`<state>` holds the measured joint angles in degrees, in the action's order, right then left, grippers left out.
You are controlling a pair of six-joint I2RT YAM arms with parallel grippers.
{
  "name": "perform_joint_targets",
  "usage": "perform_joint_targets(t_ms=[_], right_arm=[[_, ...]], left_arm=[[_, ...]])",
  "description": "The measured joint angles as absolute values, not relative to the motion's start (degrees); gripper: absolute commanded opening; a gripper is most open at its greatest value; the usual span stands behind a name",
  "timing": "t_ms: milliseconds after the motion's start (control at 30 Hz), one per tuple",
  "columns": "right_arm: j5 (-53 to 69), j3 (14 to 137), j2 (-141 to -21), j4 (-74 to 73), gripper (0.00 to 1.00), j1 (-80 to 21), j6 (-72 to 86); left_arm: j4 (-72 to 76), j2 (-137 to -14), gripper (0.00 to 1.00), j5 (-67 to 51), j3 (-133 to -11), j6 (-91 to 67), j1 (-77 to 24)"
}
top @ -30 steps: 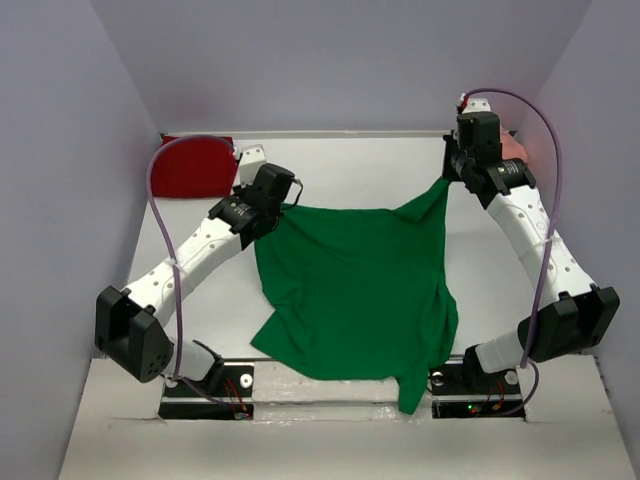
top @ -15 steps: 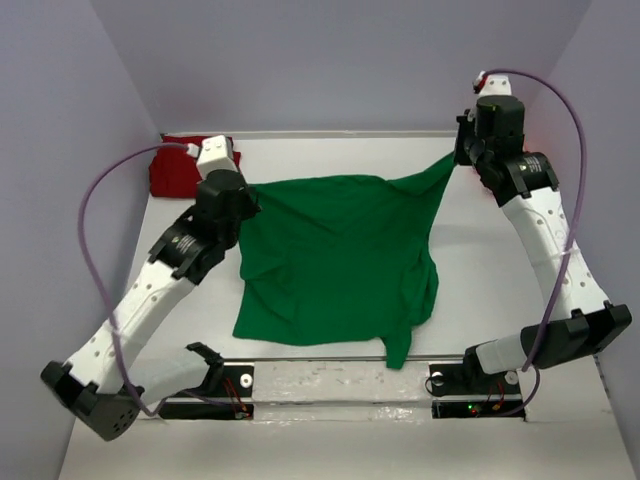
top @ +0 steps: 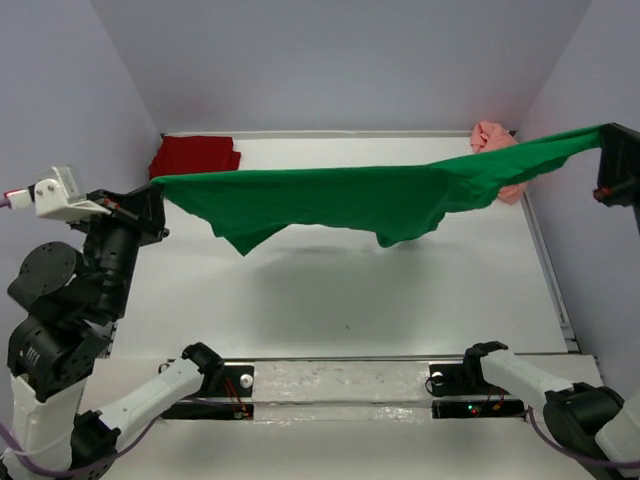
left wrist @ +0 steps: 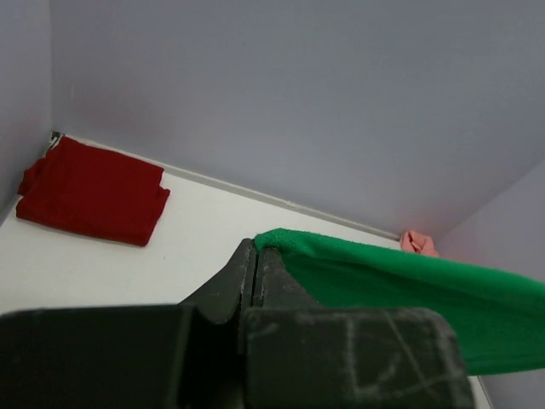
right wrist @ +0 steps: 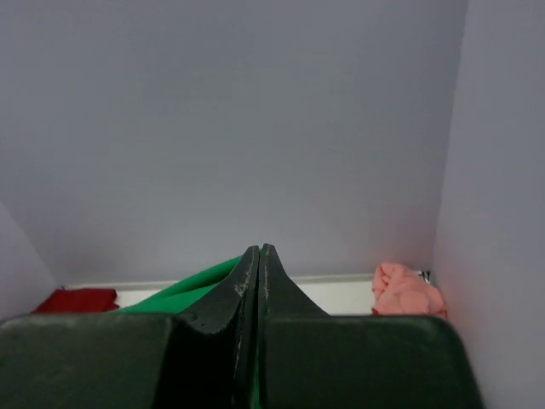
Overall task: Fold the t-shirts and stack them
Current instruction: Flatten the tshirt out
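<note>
The bright green t-shirt (top: 370,195) hangs stretched in the air between both arms, well above the table. My left gripper (top: 152,186) is shut on its left corner; in the left wrist view (left wrist: 256,243) the green cloth (left wrist: 409,285) runs off to the right. My right gripper (top: 604,134) is shut on its right corner, and the cloth (right wrist: 183,288) shows left of the shut jaws (right wrist: 259,249). The dark red t-shirt (top: 195,156) lies folded at the back left corner. The salmon pink t-shirt (top: 497,150) lies crumpled at the back right corner.
Purple walls close in the white table (top: 340,290) at the back and both sides. A metal rail (top: 340,380) with the arm bases runs along the near edge. The green shirt's lower edge sags lowest left of the middle.
Both arms have risen and swung outward, lifting the green t-shirt off the table and pulling it taut in the air. The pink t-shirt, hidden before, now shows.
</note>
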<state>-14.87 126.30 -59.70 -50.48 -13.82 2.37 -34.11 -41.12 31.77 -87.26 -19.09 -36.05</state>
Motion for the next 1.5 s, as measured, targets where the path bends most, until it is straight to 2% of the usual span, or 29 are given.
perform_joint_targets(t_ms=[300,600,900,1133,1300,1500], right_arm=[[-7.90,136.77,-58.26,-55.86,0.00,-13.82,3.95],[-3.49,143.13,-62.04,-60.64,0.00,-13.06,5.65],[-3.03,145.03,-65.45,-61.19,0.00,-12.71,5.54],[-3.29,138.43,-66.11,-60.42,0.00,-12.71,5.26],[-5.50,138.54,-72.10,-60.42,0.00,-12.71,4.21],[-6.66,145.77,-82.50,-60.73,0.00,-12.64,3.25]], left_arm=[[-39.46,-39.09,0.00,28.84,-92.44,-18.55,-35.38],[-43.88,-39.66,0.00,22.90,-102.56,-16.62,-27.44],[-43.53,-42.00,0.00,20.10,-103.22,-15.44,-25.36],[-41.34,-45.21,0.00,19.44,-99.85,-14.87,-25.34],[-40.10,-49.89,0.00,20.08,-98.85,-13.34,-25.28],[-38.46,-54.96,0.00,21.15,-100.03,-11.20,-25.28]])
